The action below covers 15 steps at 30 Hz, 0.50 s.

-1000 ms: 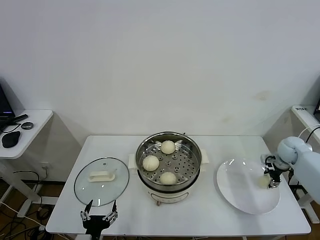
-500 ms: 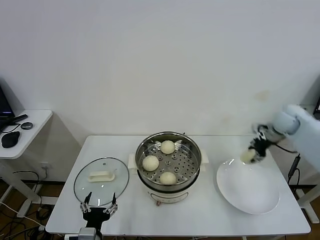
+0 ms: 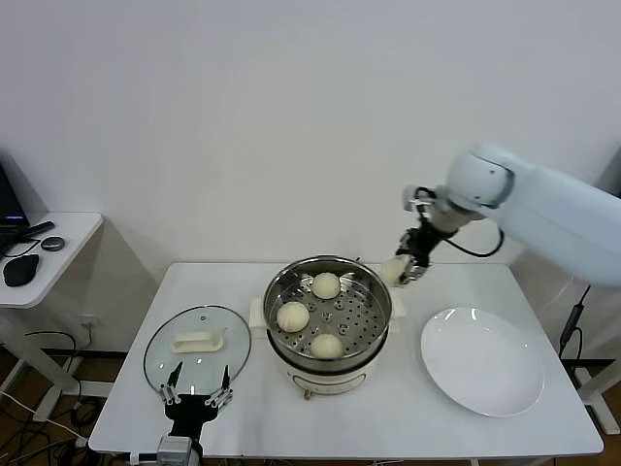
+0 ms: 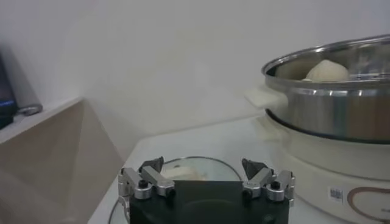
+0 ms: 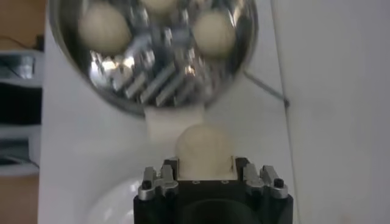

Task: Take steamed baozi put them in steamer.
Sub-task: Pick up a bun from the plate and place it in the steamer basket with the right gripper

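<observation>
In the head view, the round shiny stainless-steel steamer (image 3: 327,316) with a perforated tray is standing on its white base at the centre of the white table (image 3: 427,417). Three small round cream-white steamed baozi (image 3: 326,285) are lying inside it. At the right of the frame the right gripper (image 3: 398,271) is hanging in the air just beside the steamer's right rim, and its fingers are holding a fourth cream-white bun (image 3: 393,273). The flat white plate (image 3: 482,361) is lying at the lower right. The round glass lid (image 3: 197,351) with a white handle is lying at the lower left, and the left gripper (image 3: 197,397) is waiting at the bottom edge with its fingers spread wide

In the left wrist view, the left gripper (image 4: 206,178) is showing its two fingers wide apart, holding nothing, above the glass lid (image 4: 183,170); the steamer (image 4: 332,109) is filling the right side

In the right wrist view, the right gripper (image 5: 205,170) is holding the bun (image 5: 203,149) between its fingers at the lower centre, and the steamer (image 5: 152,55) with the three buns is showing at the top
</observation>
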### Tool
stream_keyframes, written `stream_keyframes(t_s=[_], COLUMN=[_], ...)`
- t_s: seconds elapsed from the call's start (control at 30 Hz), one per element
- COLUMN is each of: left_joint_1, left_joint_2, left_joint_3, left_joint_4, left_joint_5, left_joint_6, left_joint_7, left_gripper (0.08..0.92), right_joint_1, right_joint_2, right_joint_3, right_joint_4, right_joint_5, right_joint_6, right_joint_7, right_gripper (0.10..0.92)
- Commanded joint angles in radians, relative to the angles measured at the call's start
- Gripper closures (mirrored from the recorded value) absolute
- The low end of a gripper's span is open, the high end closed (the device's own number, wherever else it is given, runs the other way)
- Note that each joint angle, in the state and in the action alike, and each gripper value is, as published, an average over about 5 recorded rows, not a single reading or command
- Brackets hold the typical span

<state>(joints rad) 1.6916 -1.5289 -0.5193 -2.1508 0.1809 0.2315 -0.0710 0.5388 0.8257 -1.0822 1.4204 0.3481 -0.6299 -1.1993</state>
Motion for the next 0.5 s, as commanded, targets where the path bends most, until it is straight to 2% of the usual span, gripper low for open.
stream_keyframes(t_s=[0.03, 0.5], left_joint_1=[-0.006, -0.003], left_joint_2=[0.004, -0.008], left_joint_3=[0.003, -0.011], left_joint_4=[0.001, 0.004], left_joint_5=[-0.002, -0.009], left_joint_6=[-0.001, -0.002], left_joint_7=[-0.004, -0.006], left_gripper=[0.177, 0.177], right_joint_1=[0.072, -0.092], right_joint_2=[0.170, 0.271], right_joint_3=[-0.123, -0.127], right_joint_4=[0.027, -0.088], right_joint_5=[0.094, -0.032], right_joint_6=[-0.096, -0.096], right_joint_7=[0.064, 0.120], right_gripper=[0.476, 0.474])
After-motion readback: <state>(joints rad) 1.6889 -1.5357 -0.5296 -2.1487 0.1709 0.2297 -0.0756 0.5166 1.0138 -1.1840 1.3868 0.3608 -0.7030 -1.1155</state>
